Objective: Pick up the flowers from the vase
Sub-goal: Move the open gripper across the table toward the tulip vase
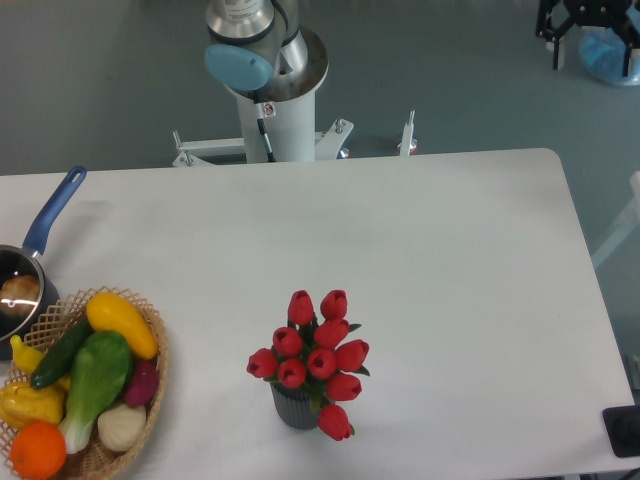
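Observation:
The flowers (312,355), a bunch of red tulip buds with green leaves, stand upright in the vase (292,408), a small dark grey ribbed cylinder near the table's front edge, centre. Only the lower part of the vase shows beneath the buds. My gripper (592,48) hangs at the top right corner of the view, beyond the table's far right corner and far from the flowers. It is open, its dark fingers (548,40) spread wide with nothing between them.
A wicker basket (150,385) of colourful vegetables sits at the front left, with a blue-handled saucepan (48,222) behind it at the left edge. The arm's white base (272,95) stands behind the table. A blue object (608,55) lies on the floor past the gripper.

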You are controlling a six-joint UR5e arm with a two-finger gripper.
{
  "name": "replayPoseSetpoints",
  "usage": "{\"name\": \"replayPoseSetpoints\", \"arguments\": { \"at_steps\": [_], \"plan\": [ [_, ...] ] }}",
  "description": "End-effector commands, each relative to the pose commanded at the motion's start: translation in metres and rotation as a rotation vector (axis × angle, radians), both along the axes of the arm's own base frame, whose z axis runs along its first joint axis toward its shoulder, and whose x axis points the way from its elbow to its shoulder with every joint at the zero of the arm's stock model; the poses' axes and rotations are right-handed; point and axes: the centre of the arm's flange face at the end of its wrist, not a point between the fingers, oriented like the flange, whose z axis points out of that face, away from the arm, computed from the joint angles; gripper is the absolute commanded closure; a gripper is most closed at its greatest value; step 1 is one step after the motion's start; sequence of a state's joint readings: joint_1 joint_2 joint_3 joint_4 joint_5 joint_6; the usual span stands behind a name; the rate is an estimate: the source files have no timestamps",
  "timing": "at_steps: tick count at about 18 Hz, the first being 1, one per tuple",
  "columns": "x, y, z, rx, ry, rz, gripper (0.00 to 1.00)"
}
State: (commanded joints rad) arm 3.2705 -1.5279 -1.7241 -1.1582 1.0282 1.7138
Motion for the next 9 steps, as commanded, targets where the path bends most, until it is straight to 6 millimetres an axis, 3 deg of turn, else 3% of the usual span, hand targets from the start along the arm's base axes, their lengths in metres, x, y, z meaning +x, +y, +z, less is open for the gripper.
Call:
{"name": "replayPoseSetpoints", "arguments": {
  "at_steps": [4,9],
  "plan": [
    [0.013,0.016,-0.013,0.146,-0.085,0.053,0.0],
    [0.014,0.039,-0.017,0.159,-0.101,0.033,0.0]
  ]
}}
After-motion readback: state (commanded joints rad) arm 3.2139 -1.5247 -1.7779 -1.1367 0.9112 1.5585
